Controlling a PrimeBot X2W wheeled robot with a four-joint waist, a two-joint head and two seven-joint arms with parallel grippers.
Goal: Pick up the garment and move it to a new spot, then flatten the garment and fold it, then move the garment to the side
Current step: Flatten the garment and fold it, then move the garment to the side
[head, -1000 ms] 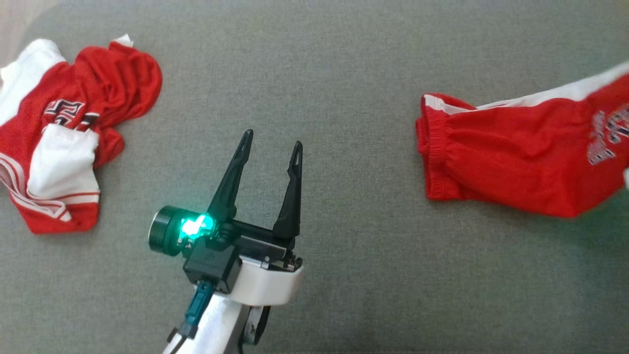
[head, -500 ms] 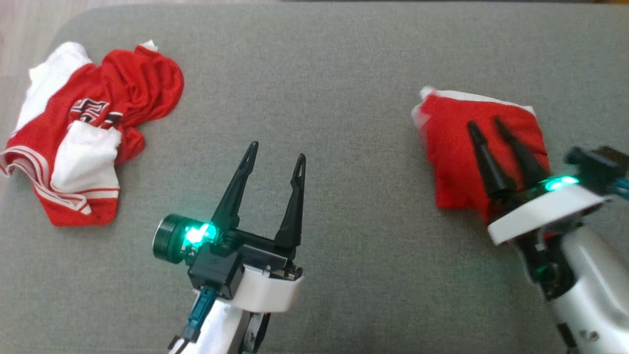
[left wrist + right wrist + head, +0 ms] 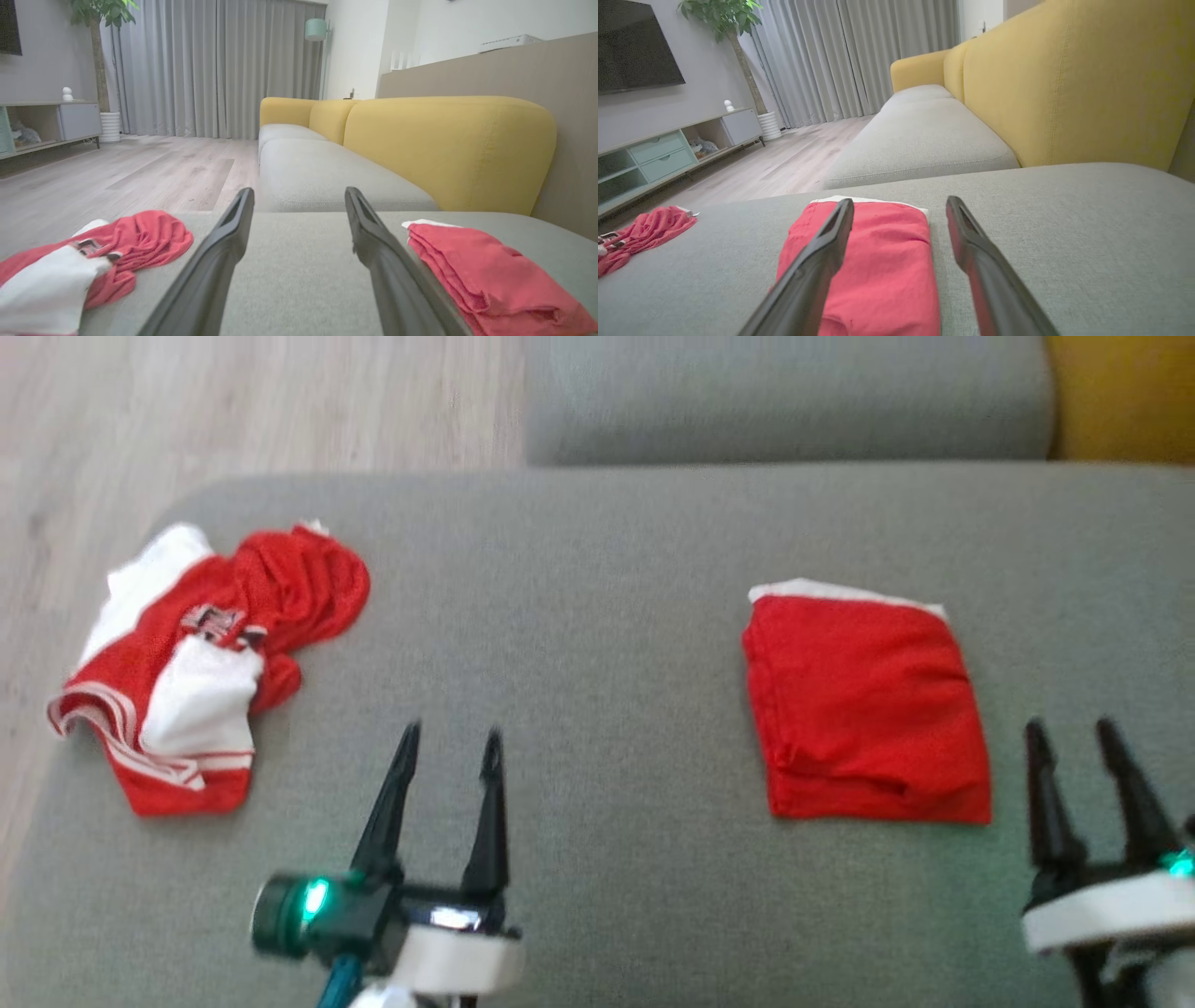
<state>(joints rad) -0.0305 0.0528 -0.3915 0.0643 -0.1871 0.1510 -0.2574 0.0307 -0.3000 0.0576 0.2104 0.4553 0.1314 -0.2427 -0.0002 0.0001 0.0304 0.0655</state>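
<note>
The garment (image 3: 868, 709) is red with a white edge and lies folded into a neat rectangle on the grey cushion, right of centre; it also lies at the lower right in the left wrist view (image 3: 490, 275) and between the fingers' lines in the right wrist view (image 3: 878, 266). My right gripper (image 3: 1069, 733) stands open just right of and nearer than the garment, touching nothing. Open and empty too, my left gripper (image 3: 453, 737) hovers over bare cushion at lower left.
A second red-and-white garment (image 3: 201, 663) lies crumpled near the cushion's left edge (image 3: 112, 579). Wooden floor (image 3: 233, 401) lies beyond that edge. Another grey seat (image 3: 784, 392) and a yellow backrest (image 3: 1120, 392) are at the far side.
The right gripper let go of the red garment and drew back toward me, leaving it folded flat. The head camera tilted up, so the whole picture shifted down.
</note>
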